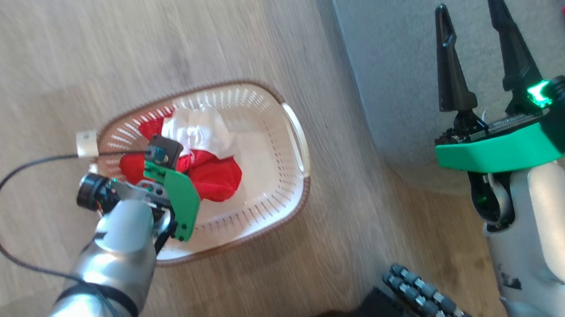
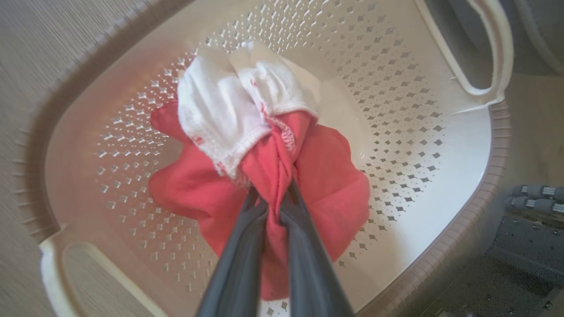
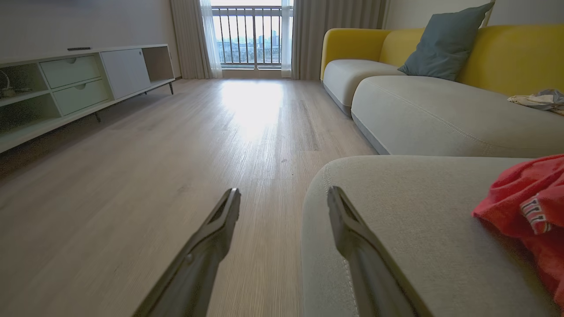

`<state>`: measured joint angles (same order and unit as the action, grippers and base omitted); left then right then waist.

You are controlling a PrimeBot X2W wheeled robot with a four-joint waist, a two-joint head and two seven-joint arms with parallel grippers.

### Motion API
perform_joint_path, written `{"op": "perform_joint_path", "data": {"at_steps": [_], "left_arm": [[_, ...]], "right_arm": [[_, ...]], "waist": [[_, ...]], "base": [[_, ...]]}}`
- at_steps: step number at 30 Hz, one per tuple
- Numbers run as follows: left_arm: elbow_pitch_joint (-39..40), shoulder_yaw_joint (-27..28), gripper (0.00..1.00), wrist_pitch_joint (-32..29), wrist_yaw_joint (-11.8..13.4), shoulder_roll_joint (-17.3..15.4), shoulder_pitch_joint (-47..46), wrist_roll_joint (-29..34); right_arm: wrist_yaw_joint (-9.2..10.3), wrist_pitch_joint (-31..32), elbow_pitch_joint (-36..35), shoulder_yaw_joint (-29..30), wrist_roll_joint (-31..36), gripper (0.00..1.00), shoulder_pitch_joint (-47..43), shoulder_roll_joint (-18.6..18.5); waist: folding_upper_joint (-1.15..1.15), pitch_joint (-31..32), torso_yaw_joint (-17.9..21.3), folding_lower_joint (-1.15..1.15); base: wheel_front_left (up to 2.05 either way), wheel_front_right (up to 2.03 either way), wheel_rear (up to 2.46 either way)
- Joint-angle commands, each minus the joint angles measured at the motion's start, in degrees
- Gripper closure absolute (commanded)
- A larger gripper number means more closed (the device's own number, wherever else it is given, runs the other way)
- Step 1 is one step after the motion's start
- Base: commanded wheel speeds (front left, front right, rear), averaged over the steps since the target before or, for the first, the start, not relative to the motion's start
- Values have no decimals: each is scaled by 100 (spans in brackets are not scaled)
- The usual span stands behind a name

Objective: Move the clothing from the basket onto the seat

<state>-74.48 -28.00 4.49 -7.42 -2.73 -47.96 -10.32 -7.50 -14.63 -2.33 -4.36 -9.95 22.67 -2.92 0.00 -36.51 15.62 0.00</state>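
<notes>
Partly complete: one red garment (image 3: 524, 207) lies on the seat (image 3: 418, 220); left tool (image 2: 274, 191) grasps the red-and-white garment (image 2: 326, 176) inside the basket (image 2: 418, 132); right tool (image 1: 467, 1) released, empty.

The head camera looks steeply down at the floor (image 1: 64, 59), with the basket (image 1: 270, 198) left of centre and the seat (image 1: 393, 65) at upper right. The left wrist camera peers along the left claw (image 2: 274, 193), very close into that same basket. The right wrist camera sits low, facing level across seat and floor toward a distant window (image 3: 251, 35).
</notes>
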Motion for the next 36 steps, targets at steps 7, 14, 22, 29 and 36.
{"op": "perform_joint_path", "data": {"at_steps": [7,14,22,29,36], "left_arm": [[468,-72,100,710,-6,-17,571,-608],[918,-217,100,1020,15,-16,859,-1027],[2376,239,100,1049,250,-95,1390,-1052],[3762,834,100,1050,371,-196,2044,-863],[5327,1577,100,1050,401,-157,2671,-592]], "right_arm": [[1,-37,54,57,115,0,-426,4],[1,-37,226,92,164,0,-684,4],[1,-37,365,76,153,0,-916,4],[1,-37,471,29,152,0,-1137,4],[1,-37,528,12,184,0,-1387,4]], "waist": [[0,1153,-442,0],[0,1818,-664,0],[0,2455,-819,0],[0,2881,-848,0],[0,3260,-874,0]], "base": [[0,0,0],[0,0,0],[0,0,0],[0,0,0],[0,0,0]]}}
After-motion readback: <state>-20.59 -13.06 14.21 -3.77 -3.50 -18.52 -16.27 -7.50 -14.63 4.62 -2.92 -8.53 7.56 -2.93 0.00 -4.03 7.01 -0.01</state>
